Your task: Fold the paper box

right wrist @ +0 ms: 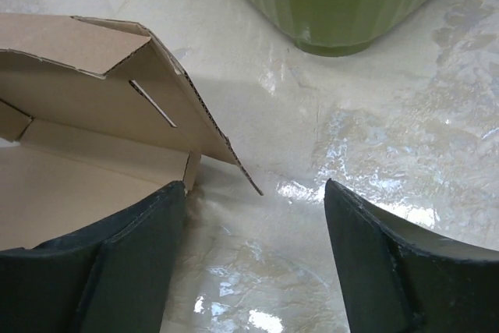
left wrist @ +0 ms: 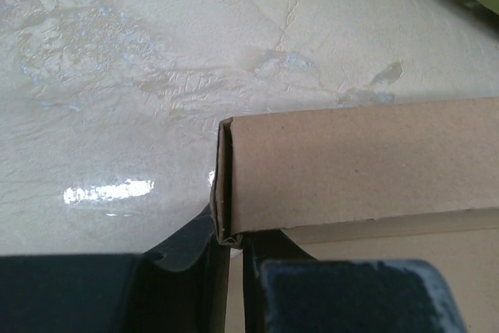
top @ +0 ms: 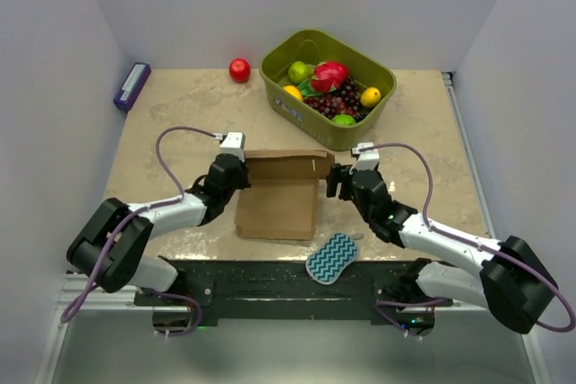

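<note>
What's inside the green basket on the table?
The green basket holds fruit: a pink dragon fruit, dark grapes, a green pear, a yellow lemon and a lime. Anything beneath that pile, and the basket's floor, is covered.

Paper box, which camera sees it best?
The top external view: it shows the whole paper box, flat base and raised back panel. The left wrist view shows only one folded corner pinched in the left pincer. The right wrist view shows its slotted end flap and part of the base.
</note>
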You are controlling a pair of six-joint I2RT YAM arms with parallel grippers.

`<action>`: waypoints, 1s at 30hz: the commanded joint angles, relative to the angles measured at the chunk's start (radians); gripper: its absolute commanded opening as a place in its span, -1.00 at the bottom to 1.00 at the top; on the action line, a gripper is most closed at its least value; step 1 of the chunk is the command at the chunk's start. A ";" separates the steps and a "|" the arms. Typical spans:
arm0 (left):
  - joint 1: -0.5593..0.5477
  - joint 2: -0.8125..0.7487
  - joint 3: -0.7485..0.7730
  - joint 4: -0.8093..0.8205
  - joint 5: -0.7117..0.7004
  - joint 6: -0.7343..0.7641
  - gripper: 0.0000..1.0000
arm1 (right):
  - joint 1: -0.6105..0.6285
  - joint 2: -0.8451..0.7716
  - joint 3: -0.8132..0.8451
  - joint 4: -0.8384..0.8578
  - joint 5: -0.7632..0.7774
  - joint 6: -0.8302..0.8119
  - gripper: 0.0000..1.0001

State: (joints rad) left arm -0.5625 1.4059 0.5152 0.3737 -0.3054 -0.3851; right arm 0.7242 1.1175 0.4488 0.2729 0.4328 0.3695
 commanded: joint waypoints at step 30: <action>0.120 -0.430 0.207 -0.571 0.300 -0.074 0.99 | -0.003 -0.210 0.373 -0.360 -0.176 0.157 0.72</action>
State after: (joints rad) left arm -0.5362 0.9749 0.6098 -0.0982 -0.1413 -0.4862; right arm 0.7242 0.8593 0.6937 -0.0132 0.3569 0.5293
